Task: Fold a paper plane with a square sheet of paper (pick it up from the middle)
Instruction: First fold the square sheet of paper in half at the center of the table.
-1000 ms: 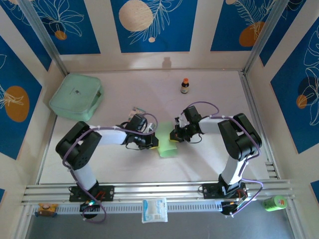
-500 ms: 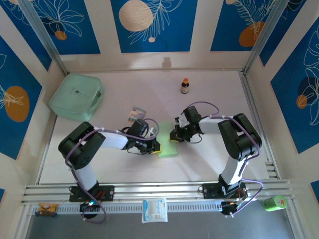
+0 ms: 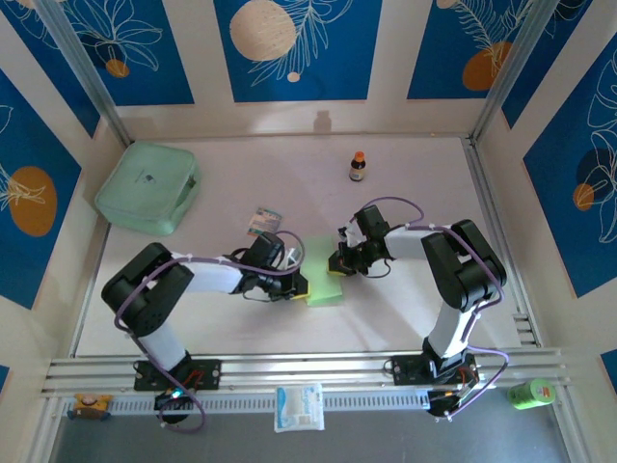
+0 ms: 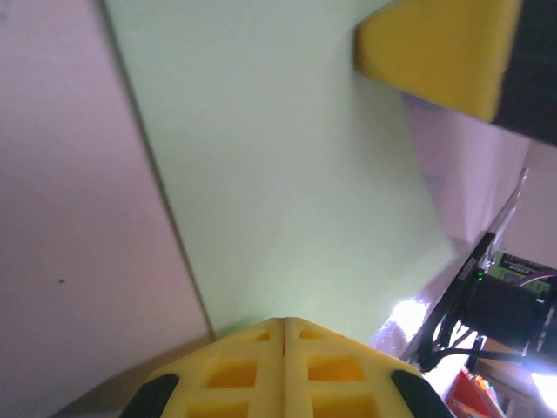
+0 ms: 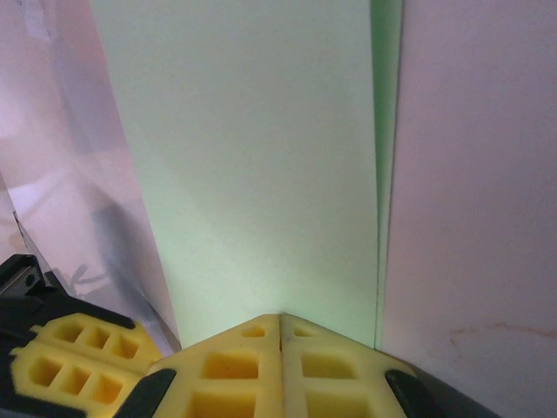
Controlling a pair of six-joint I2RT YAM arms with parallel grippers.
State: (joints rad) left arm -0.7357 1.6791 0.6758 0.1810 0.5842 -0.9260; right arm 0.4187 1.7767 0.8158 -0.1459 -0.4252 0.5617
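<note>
**Both claws shut at the green sheet, mid-worktop**

Overhead: the square sheet of paper [image 3: 326,277], folded over, lies about the middle of the worktop [image 3: 405,318], slightly nearer the near edge than the far one. From above it reads as a narrow upright strip rather than a full square (in the right wrist view a darker green band runs down its right side, as if one layer lies over another).

Left gripper [image 3: 301,285]: reaches in from the left to the strip's lower left edge. In its wrist view the yellow pads [image 4: 235,370] meet along a thin seam, fully closed, with nothing seen between them. The tips sit at the paper's edge. Whether they press on it cannot be told.

Right gripper [image 3: 335,264]: comes in from the right to the strip's upper right edge. Its pads [image 5: 331,370] are likewise closed tight on each other, tips at the paper's near edge, no sheet pinched that can be seen.

The two claws stand close together, with the sheet between them.

Elsewhere on the worktop:
- mint-green box [image 3: 147,187] at the far left corner
- small brown bottle [image 3: 358,167] near the far edge, upright
- striped packet [image 3: 263,221] just beyond the left arm's wrist
</note>
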